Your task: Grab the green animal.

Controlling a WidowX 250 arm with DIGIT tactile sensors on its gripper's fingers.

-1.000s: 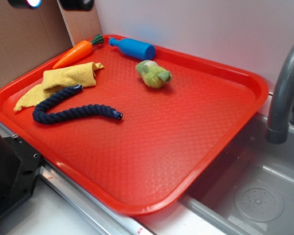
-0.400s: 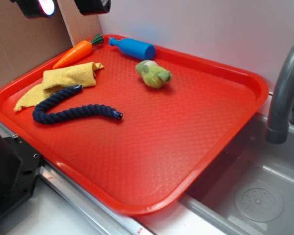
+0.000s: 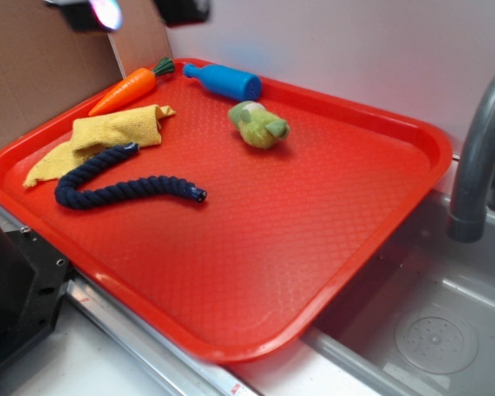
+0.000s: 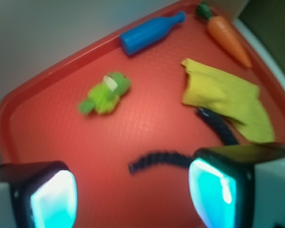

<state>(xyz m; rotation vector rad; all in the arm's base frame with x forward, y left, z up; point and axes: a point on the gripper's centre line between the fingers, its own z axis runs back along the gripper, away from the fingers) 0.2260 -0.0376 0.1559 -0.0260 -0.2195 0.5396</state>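
The green animal (image 3: 259, 124) is a small yellow-green plush with a paler patch, lying at the back of the red tray (image 3: 313, 239). In the wrist view it (image 4: 106, 92) lies ahead of the gripper and to the left. My gripper (image 4: 133, 197) is open and empty, high above the tray; its two fingers (image 4: 52, 197) frame the bottom of the wrist view. In the exterior view only its underside (image 3: 140, 10) shows at the top edge, well left of the animal.
On the tray are a blue bottle toy (image 3: 224, 81), an orange carrot (image 3: 128, 89), a yellow cloth (image 3: 99, 139) and a dark blue rope (image 3: 120, 188). A grey faucet (image 3: 478, 157) and sink (image 3: 429, 330) are at the right.
The gripper has moved to the right along the top edge of the exterior view. The things on the tray have not moved.
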